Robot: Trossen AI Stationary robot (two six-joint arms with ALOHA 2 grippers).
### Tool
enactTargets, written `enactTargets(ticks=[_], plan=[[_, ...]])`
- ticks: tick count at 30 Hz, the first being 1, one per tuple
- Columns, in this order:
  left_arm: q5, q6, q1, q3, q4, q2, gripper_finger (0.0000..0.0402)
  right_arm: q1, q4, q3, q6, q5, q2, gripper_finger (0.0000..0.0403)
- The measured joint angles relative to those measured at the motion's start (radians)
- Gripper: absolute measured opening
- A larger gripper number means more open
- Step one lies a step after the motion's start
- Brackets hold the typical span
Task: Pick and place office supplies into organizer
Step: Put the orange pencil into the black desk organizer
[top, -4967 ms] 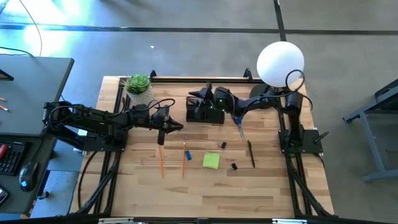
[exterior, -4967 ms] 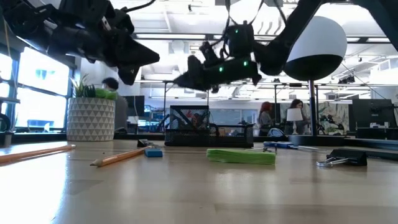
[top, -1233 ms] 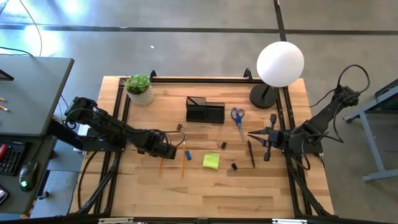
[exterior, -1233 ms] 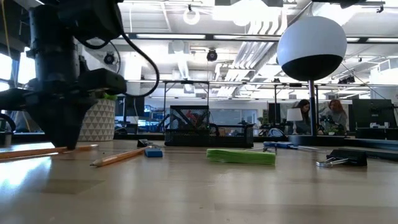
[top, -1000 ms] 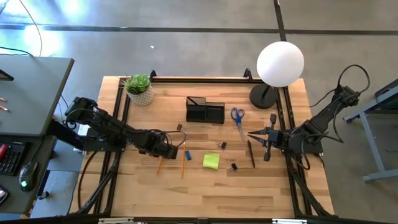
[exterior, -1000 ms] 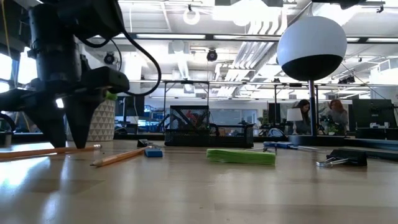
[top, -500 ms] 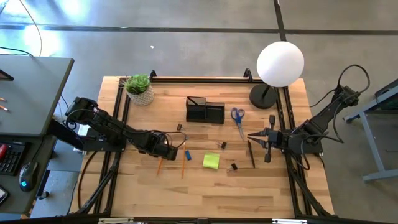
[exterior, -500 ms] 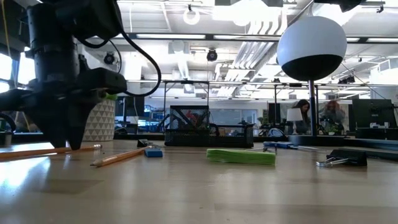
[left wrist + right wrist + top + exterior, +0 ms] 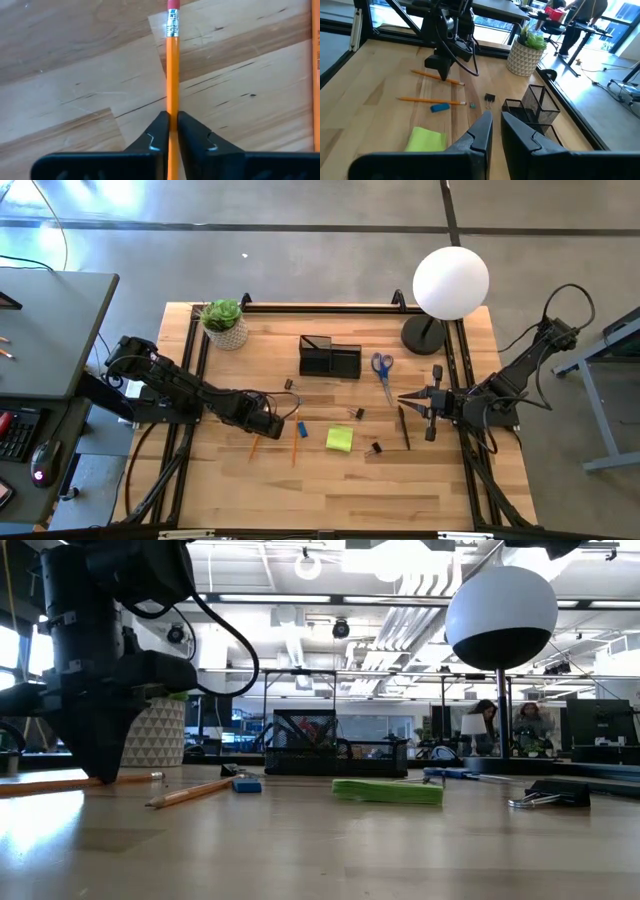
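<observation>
Down at the left half of the table (image 9: pixel 330 490), the left arm reaches low across the wood from its base at the left edge, its wrist bent so the left gripper (image 9: pixel 268 423) points straight down. Its fingers (image 9: pixel 158 134) are pinched onto an orange pencil (image 9: pixel 172 75), one on each side of the shaft, with the eraser end sticking out beyond them. From table height the gripper stands upright with its tip on the wood and the pencil lying flat under it.

Just beside this lies a second pencil (image 9: pixel 296 440) and a small blue piece (image 9: pixel 302 430), then a yellow-green sticky pad (image 9: pixel 339 439). Two binder clips (image 9: pixel 375 448) lie near the pad, a dark pen (image 9: pixel 404 427) further right, and blue-handled scissors (image 9: pixel 382 367) between the organizer (image 9: pixel 329 357) and the lamp base (image 9: pixel 424 334). The organizer stands toward the far edge, well apart from the held pencil, with bare wood between them apart from one small black clip (image 9: pixel 288 384). A potted plant (image 9: pixel 224 323) sits in the far left corner.

The right gripper (image 9: pixel 416 401) hangs at the right edge, fingers pressed nearly together and holding nothing. The whole near strip of table is open.
</observation>
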Motion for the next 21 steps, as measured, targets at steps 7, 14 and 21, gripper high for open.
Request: enactTargets(ticks=[7, 14, 21], plan=[[-0.023, 0.085, 0.000, 0.013, 0.012, 0.004, 0.0029, 0.000, 0.000, 0.000, -0.008, 0.004, 0.000, 0.0032], [-0.116, 0.184, 0.003, 0.073, 0.030, 0.009, 0.0004, 0.000, -0.001, 0.000, -0.010, 0.004, 0.000, 0.0032], [-0.186, 0.390, 0.001, 0.145, 0.208, 0.008, 0.0001, 0.000, -0.031, 0.000, 0.008, 0.001, 0.000, 0.0032]])
